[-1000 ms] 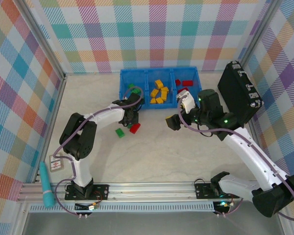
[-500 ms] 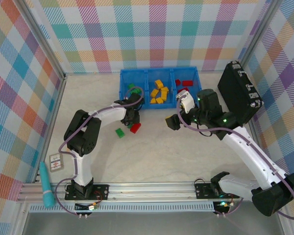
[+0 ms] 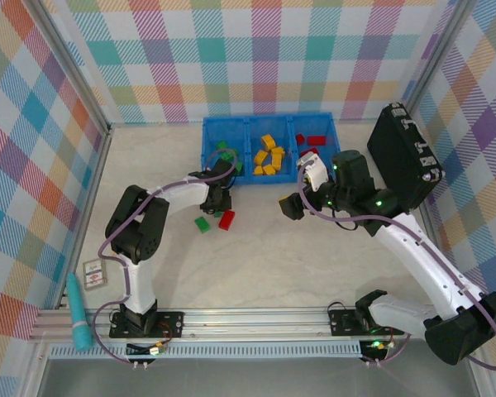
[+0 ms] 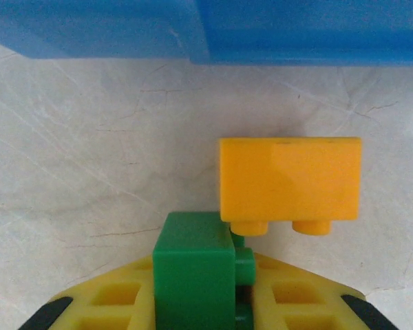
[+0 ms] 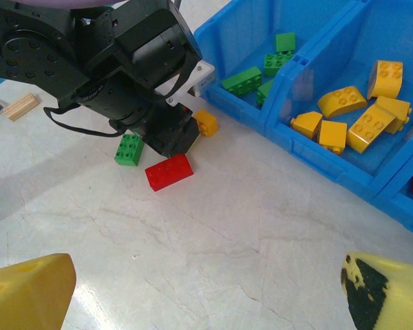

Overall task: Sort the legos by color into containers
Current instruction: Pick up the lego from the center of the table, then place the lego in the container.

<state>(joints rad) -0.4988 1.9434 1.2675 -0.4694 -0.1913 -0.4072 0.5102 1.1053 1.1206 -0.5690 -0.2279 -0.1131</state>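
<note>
At table's near-left corner: small printed card (image 3: 93,275), not task stock, well apart from the work.

Item 1: left gripper (image 3: 218,201), low on the table, just short of tray's near wall. Jaws sit against both sides of a small green studded plastic brick (image 4: 196,271); reads as clamped. Step in hand, est.: pick of a green piece, drop not yet done.

Item 2: loose on table nr that gripper:
- second green studded brick (image 3: 202,224)
- red studded brick (image 3: 226,220), near it
- orange studded brick (image 4: 289,180), on its side betw. fingers and tray wall, studs toward gripper

Item 3: bright blue plastic three-compartment tray (image 4: 296,31), at table's far edge, ctr. L compartment has sorted green bricks (image 3: 224,152), mid has yellow bricks (image 3: 269,155), R has red bricks (image 3: 314,141).

Next move, est.: lift to clear the orange brick and tray wall, carry fwd to L compartment, release. Wall is close ahead, so a low sweep would likely shove the orange brick.

Item 4: right gripper (image 3: 290,207), fingers wide apart, nothing betw. them, off tray's near-right corner, well apart from left gripper. Bare table toward near edge; ample room.

Item 5: black hard case (image 3: 405,161), at table's right edge, beside right arm; limits swing that side.
</note>
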